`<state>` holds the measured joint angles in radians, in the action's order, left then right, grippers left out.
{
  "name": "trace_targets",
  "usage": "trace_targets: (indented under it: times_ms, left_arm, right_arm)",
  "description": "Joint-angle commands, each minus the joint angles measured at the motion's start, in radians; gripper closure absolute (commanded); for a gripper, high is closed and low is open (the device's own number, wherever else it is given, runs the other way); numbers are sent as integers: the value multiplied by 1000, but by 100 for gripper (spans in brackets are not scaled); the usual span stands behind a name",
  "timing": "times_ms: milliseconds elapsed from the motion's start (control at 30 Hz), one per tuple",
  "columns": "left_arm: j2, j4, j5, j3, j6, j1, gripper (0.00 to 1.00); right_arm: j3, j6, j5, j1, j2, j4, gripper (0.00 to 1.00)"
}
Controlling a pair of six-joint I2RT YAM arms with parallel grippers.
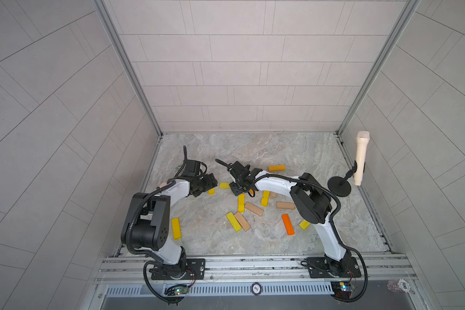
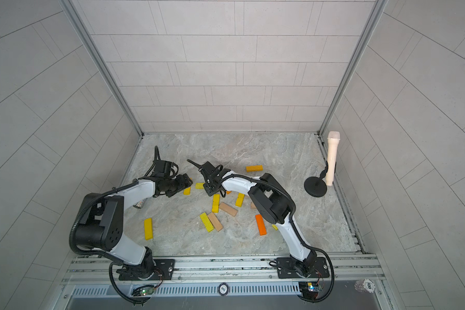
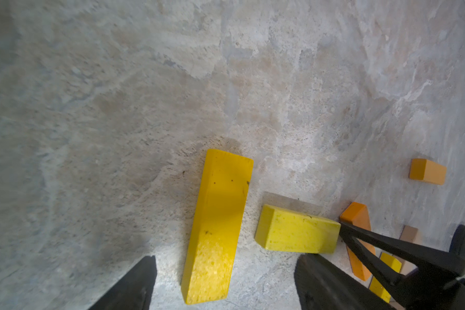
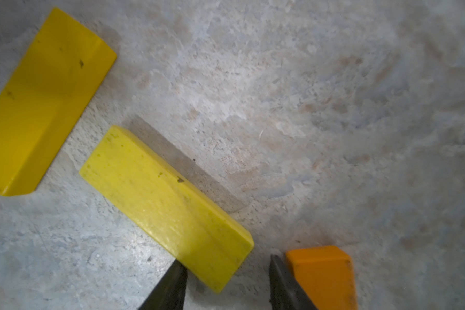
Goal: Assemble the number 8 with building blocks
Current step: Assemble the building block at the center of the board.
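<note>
My left gripper stands with jaws wide apart, astride the near end of a yellow block that lies flat on the table. Bare stone shows on both sides of the block, so neither finger touches it. In a top view the left gripper sits left of centre and hides most of that block. Just right of it lies a lemon-yellow block, crosswise to the yellow one with a narrow gap between them. My right gripper also has its jaws apart, though closer set, with one end corner of the lemon-yellow block between them. One finger overlaps the block's edge and the second stands clear of it, so nothing is clamped. An orange block lies just outside that second finger; whether they touch I cannot tell. In the top views a far block, orange, lies alone upper right of centre. Below centre a yellow bar and a tan bar lie side by side, touching. A lone block, yellow, lies at lower left beside my left arm. At the right edge a mic hangs on a black stand.
</note>
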<state>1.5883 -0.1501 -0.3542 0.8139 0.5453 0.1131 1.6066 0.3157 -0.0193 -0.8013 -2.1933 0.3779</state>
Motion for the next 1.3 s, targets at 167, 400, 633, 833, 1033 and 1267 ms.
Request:
trace_targets:
  times_ms: [167,400,633,833,1033,1267]
  left_arm:
    - [35,49,-13,37,22,-7,14]
    - [66,59,-38,64,14,-10,14]
    - [114,80,-73,90,8,-10,14]
    - [137,95,-87,101,13,-10,14]
    - [159,98,-106,117,12,-10,14]
    - [167,90,-108,130,12,-10,14]
  right_arm:
    - [20,197,70,-39,-27,1,43]
    - [52,252,96,-47,-54,1,47]
    - [83,255,100,-45,-80,14,49]
    - [113,248,94,-40,-102,16,49]
    - [151,229,88,-33,-120,32,49]
    - [176,220,80,-27,-134,41,49]
